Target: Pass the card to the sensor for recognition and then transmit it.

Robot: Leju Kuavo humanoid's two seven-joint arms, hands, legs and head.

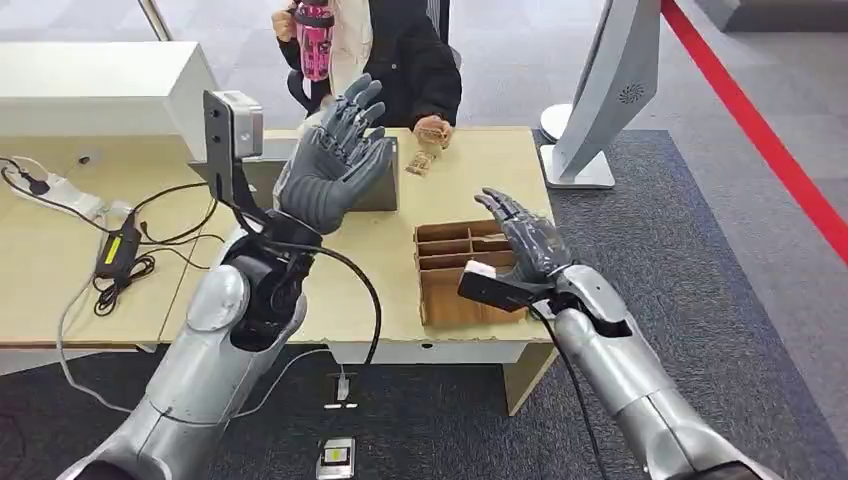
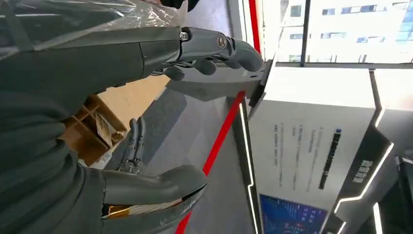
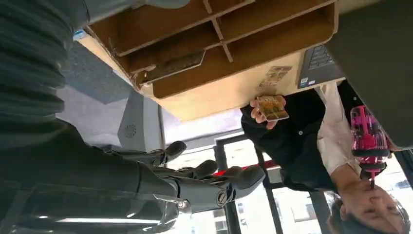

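Observation:
My left hand [image 1: 335, 150] is raised above the table with its fingers spread and nothing in it; its fingers [image 2: 214, 48] and thumb stand wide apart in the left wrist view. My right hand [image 1: 525, 235] hovers open and empty over a cardboard box [image 1: 450, 290] with several compartments. One compartment holds a flat card [image 3: 175, 66]. Across the table a person holds another card [image 1: 430, 135] [image 3: 272, 108] in one hand. A grey laptop-like device [image 1: 385, 190] stands behind my left hand.
The person drinks from a pink bottle [image 1: 313, 35]. A white box [image 1: 100, 90] sits at the table's back left, with cables and a power adapter [image 1: 118, 250] in front of it. A white kiosk stand [image 1: 600, 90] rises at the right; a red barrier belt [image 1: 760, 130] runs beyond.

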